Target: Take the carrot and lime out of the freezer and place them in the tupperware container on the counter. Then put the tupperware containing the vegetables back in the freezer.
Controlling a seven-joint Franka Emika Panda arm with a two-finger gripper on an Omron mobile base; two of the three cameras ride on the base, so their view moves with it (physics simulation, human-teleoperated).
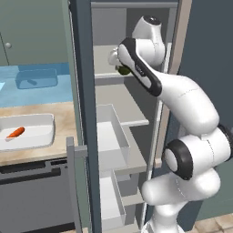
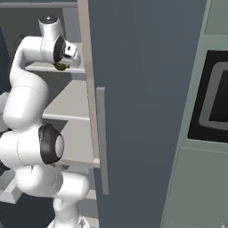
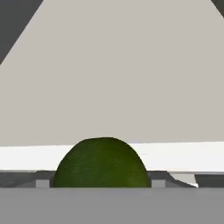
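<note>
The freezer (image 1: 136, 118) stands open, and my arm reaches in over its upper shelf (image 2: 67, 70). There my gripper (image 1: 121, 68) (image 2: 62, 63) (image 3: 100, 181) is shut on the lime (image 1: 123, 70) (image 2: 60, 67) (image 3: 103, 162), a dark green ball that fills the gap between both fingertips just above the pale shelf. Left of the freezer, the white tupperware container (image 1: 43, 120) sits on the beige counter (image 1: 63, 119). The orange carrot (image 1: 16, 132) lies inside it.
The slate-blue freezer door (image 1: 84, 104) (image 2: 142, 102) hangs open, with white door bins (image 1: 111, 136) between my arm and the counter. A shiny blue backsplash at the back reflects the tupperware container. Grey wall cupboards (image 1: 27, 32) hang above, and lower shelves (image 2: 67, 102) lie under the hand.
</note>
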